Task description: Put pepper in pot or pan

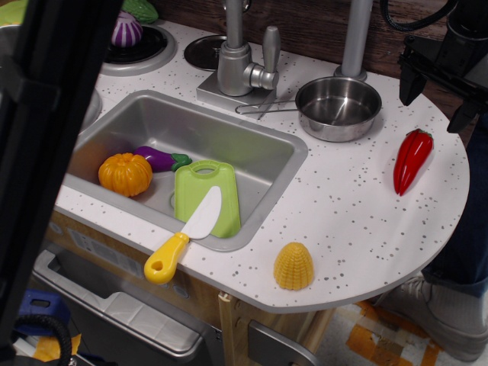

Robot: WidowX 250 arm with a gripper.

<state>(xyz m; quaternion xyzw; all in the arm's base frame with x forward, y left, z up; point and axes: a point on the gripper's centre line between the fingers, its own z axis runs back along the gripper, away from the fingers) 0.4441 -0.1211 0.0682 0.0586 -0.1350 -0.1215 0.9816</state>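
Your pepper point(412, 159) lies free on the counter's point(343, 221) right edge, well apart from the empty pan point(338, 107). You're at the approach step: the gripper point(438, 85) hangs above it, spread, holding nothing. Descend and close next.

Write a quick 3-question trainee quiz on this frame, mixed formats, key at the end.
1. True or false: the pepper already lies inside the pan.
2. Multiple choice: what rests partly on the green cutting board? A) the corn B) the toy knife C) the eggplant
3. Fill in: the orange pumpkin sits inside the ____.

Key
1. False. The pepper lies on the counter, right of the pan and apart from it.
2. B. The toy knife has its blade on the board and its yellow handle over the sink edge.
3. Sink, beside the eggplant.
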